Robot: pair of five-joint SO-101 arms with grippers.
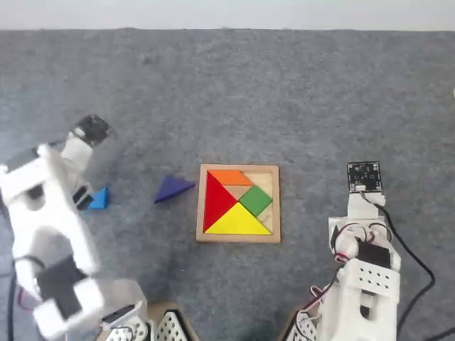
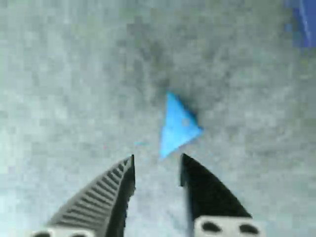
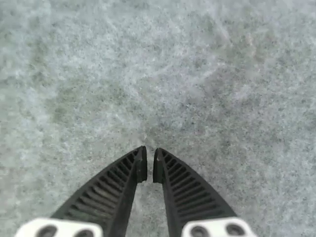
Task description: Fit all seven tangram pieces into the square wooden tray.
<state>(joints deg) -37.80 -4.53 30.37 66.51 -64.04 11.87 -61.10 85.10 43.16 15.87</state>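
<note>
My high cam looks down over grey felt tabletop (image 1: pixel 284 92), far off. Wrist cams hug it close. Left one shares small light-blue triangular piece (image 2: pixel 177 126).

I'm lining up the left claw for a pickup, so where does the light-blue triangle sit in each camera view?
High view: light-blue triangle on the carpet left of the wooden tray, beside the left arm.
Left wrist view: it lies just ahead of the open left claw.
Right wrist view: grey carpet ahead of the shut right claw.
Shared landmark: the dark blue triangle, likely the blue patch at the left wrist view's edge.
</note>
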